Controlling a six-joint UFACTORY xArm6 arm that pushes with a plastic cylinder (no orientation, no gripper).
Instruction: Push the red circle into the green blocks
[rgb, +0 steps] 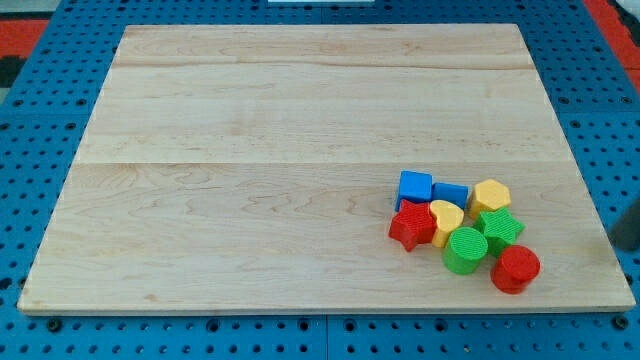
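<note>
The red circle (515, 268) lies near the board's bottom right, touching the green circle (465, 250) on its left. A second green block, star-like (498, 226), sits just above the red circle and is close to or touching it. A dark blurred rod shows at the view's right edge, and my tip (620, 244) is off the board's right side, well to the right of the red circle and a little above it. It touches no block.
The other blocks are packed in the same cluster: a blue cube (414, 187), a second blue block (450, 194), a yellow hexagon (490, 195), a yellow heart (445, 218) and a red star (411, 226). The wooden board (300, 150) lies on a blue perforated table.
</note>
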